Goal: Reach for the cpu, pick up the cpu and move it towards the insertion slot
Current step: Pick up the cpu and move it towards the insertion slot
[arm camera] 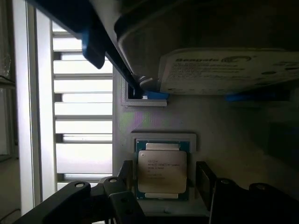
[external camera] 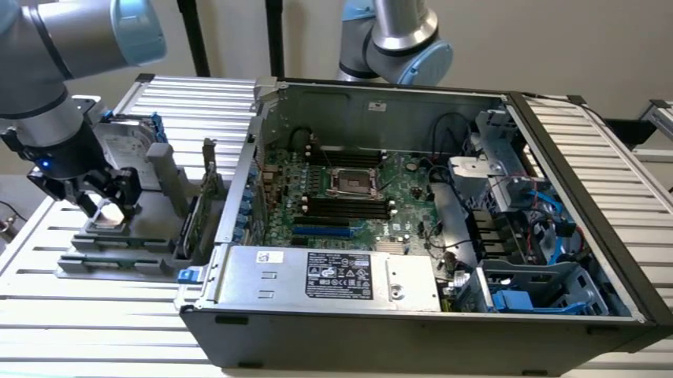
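The cpu (arm camera: 162, 164), a small square chip with a silvery top, lies flat in a pale recess of the grey fixture (external camera: 158, 209). My gripper (arm camera: 166, 173) is open and straddles it, one dark finger (arm camera: 126, 171) on each side with small gaps to the chip. In the exterior view the gripper (external camera: 105, 206) hangs low over the fixture at the exterior view's left, the pale cpu (external camera: 109, 214) between its fingers. The insertion slot (external camera: 352, 183), a square socket with a shiny frame, sits in the green motherboard inside the open computer case.
An upright silver hard drive (external camera: 128, 148) with blue rails stands in the fixture just behind the chip. A dark card (external camera: 200, 206) stands on edge between fixture and case wall (external camera: 244, 189). Black memory slots (external camera: 342, 209), cables and a power supply (external camera: 331, 276) surround the socket.
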Available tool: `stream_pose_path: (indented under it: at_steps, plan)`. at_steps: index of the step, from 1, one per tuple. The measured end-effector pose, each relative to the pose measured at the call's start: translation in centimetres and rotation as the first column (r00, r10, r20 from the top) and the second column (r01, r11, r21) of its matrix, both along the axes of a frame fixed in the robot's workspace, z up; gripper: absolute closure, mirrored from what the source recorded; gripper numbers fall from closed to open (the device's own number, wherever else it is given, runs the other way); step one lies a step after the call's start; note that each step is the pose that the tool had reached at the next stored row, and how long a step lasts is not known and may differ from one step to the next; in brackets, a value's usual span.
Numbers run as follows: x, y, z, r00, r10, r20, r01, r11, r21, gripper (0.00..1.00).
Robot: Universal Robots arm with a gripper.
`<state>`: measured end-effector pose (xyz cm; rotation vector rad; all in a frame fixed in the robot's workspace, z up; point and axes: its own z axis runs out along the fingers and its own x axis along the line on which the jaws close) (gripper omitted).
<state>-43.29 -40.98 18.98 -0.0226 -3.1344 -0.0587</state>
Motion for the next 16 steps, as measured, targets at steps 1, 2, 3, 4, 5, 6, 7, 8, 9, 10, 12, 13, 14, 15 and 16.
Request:
stream_pose_path:
  at_steps: [1,2,3,4,5,6,7,8,9,10,12,13,14,15,16]
  plan:
    - [0.0,0.0,-0.03,1.0,0.0,-0.0002,0.0,1.0,0.0001,0.35]
    - [0.0,0.0,-0.04,1.0,0.0,-0.0006,0.0,1.0,0.0,0.35]
    - [0.0,0.0,-0.11,1.0,0.0,-0.0009,0.0,1.0,0.0,0.35]
    - [0.0,0.0,-0.18,1.0,0.0,-0.0012,0.0,1.0,0.0,0.35]
    - [0.0,0.0,-0.19,1.0,0.0,-0.0013,0.0,1.0,0.0001,0.35]
    - [0.0,0.0,-0.19,1.0,0.0,-0.0015,0.0,1.0,0.0,0.35]
    - [0.0,0.0,-0.2,1.0,0.0,-0.0015,0.0,1.0,0.0001,0.35]
    - [0.0,0.0,-0.2,1.0,0.0,-0.0016,0.0,1.0,0.0001,0.35]
    - [0.0,0.01,-0.2,1.0,0.0,-0.0016,0.0,1.0,0.0001,0.35]
    - [0.0,0.01,-0.2,1.0,0.0,-0.0017,0.0,1.0,0.0001,0.35]
    - [0.0,0.01,-0.2,1.0,0.0,-0.0017,0.0,1.0,0.0,0.35]
    - [0.0,0.01,-0.2,1.0,0.0,-0.0017,0.0,1.0,0.0001,0.35]
    - [0.0,0.01,-0.2,1.0,0.0,-0.0017,0.0,1.0,0.0001,0.37]
    - [0.0,0.0,-0.21,1.0,0.0,-0.0017,0.0,1.0,0.0001,0.37]
    - [0.0,0.0,-0.2,1.0,0.0,-0.0017,0.0,1.0,0.0001,0.44]
